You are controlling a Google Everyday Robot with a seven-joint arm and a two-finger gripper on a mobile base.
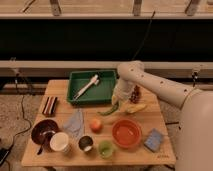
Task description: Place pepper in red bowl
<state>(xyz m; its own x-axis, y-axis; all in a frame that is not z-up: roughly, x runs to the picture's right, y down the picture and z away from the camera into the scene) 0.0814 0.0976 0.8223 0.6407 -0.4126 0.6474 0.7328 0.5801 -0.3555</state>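
Note:
The dark green pepper (108,111) is held above the wooden table (162,120), just above and left of the orange-red bowl (126,133). The bowl sits at the front right and holds nothing. My gripper (117,101) points down at the pepper's upper right end, beside the green tray's front right corner. The gripper is shut on the pepper.
A pale yellow corn-like piece (134,107) lies right of the gripper. An orange fruit (95,124), blue cloth (75,121), maroon bowl (44,131), white cup (60,142), metal cup (86,143), green cup (105,148) and blue sponge (153,140) stand around. The green tray (102,92) holds a white brush (87,86).

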